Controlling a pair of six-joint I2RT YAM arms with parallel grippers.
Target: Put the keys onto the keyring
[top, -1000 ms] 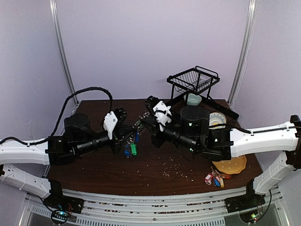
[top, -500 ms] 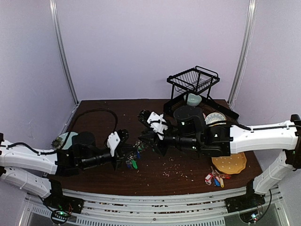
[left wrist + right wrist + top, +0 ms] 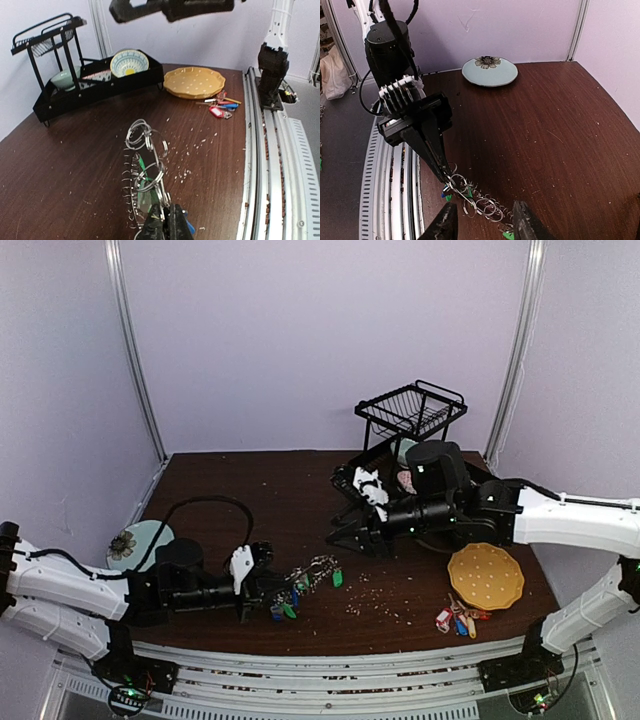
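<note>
Two arms work over a crumb-strewn brown table (image 3: 250, 500) walled in purple. Your left gripper (image 3: 164, 220) is pinched shut on the keyring (image 3: 305, 582), near the front edge. The keys (image 3: 288, 609) are half hidden among loops. Your right gripper (image 3: 484, 215) hangs above with fingers parted, holding nothing. The yellow plate (image 3: 486, 575) lies well apart.

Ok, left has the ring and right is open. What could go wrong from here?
1. The left gripper pinches the keyring at one edge only, with the rest sticking out above the table. A lift could make it swing or slip out.
2. The right gripper is open and empty, and the loose keys lie bunched beside the yellow plate. A grab there may catch several at once or nudge the plate.
</note>
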